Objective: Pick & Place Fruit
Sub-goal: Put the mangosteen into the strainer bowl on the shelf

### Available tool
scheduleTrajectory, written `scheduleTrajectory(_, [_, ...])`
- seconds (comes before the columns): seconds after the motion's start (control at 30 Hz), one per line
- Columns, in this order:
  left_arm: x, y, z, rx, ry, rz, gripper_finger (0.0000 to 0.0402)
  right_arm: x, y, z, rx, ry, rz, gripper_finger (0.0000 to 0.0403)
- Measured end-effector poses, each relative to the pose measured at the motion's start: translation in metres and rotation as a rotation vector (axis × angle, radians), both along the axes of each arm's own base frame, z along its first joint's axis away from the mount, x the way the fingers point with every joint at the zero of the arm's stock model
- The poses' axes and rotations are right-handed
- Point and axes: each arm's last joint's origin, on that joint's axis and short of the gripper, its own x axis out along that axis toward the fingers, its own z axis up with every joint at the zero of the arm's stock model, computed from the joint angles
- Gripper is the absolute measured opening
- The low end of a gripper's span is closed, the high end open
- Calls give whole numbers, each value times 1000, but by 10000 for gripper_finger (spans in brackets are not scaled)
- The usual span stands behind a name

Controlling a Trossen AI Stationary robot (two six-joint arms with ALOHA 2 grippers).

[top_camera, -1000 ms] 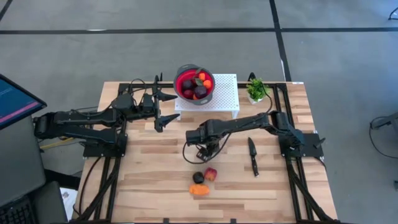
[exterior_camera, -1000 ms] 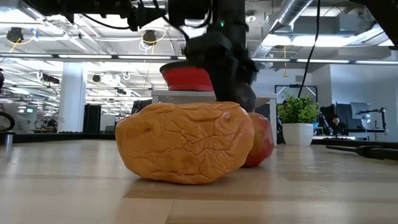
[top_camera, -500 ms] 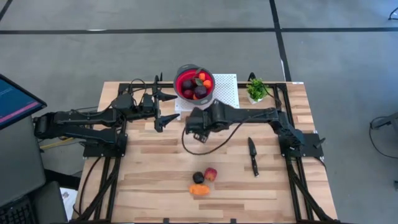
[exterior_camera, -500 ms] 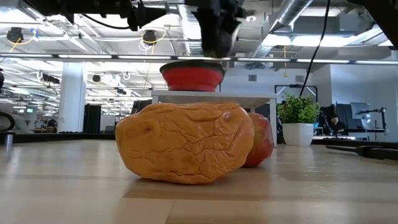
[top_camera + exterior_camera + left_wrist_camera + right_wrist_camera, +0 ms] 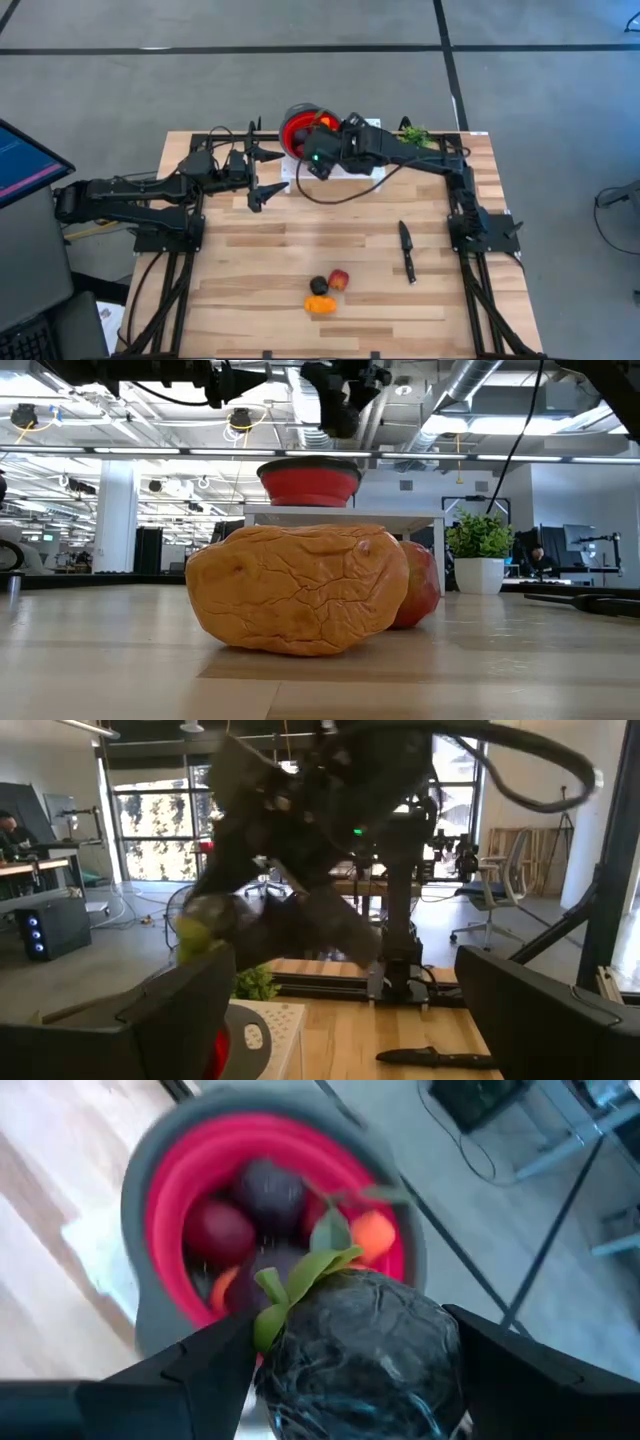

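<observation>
A dark, bumpy round fruit [image 5: 360, 1345] with green leaves sits between the fingers of my right gripper [image 5: 312, 142], which is shut on it. It hangs above the red bowl [image 5: 150, 1210], which holds dark plums, a red ball and small oranges. The bowl [image 5: 298, 128] stands on a white perforated stand [image 5: 368, 150] at the table's far edge. A dark plum [image 5: 318, 286], a red ball [image 5: 340, 279] and a larger orange piece [image 5: 320, 304] lie on the near part of the table. My left gripper [image 5: 262, 182] waits open, left of the bowl. My right gripper pinches the dark fruit between its two fingers, one finger [image 5: 195, 1370] on each opposite side [image 5: 285, 1370] of the fruit. The fingers slant down toward the bowl. The fruit is lifted clear, its leaves [image 5: 300, 1275] toward the bowl.
A black-handled knife [image 5: 406, 250] lies on the table's right half. A small potted plant [image 5: 480, 550] stands right of the stand, partly behind my right arm in the high view. Bare wood lies between the stand and the fruit at the front.
My right gripper has risen from the middle of the table and gone toward the far edge, up to the red bowl, carrying the dark fruit. It has tipped from pointing down to a slant. The three fruits at the front have not moved.
</observation>
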Motion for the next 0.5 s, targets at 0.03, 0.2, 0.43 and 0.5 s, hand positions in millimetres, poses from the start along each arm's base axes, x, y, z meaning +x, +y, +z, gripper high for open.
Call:
scheduleTrajectory(0.03, [0, 0, 0, 0, -1, 0, 374, 2, -5, 1, 1, -11, 13, 292])
scheduleTrajectory(0.2, [0, 0, 1, 1, -6, 0, 374, 7, -28, 5, 39, -76, 72, 292])
scheduleTrajectory(0.43, [0, 0, 1, 1, -6, 0, 374, 6, -60, 7, 147, -124, 202, 292])
scheduleTrajectory(0.5, [0, 0, 1, 1, -6, 0, 374, 7, -69, 5, 183, -133, 246, 292])
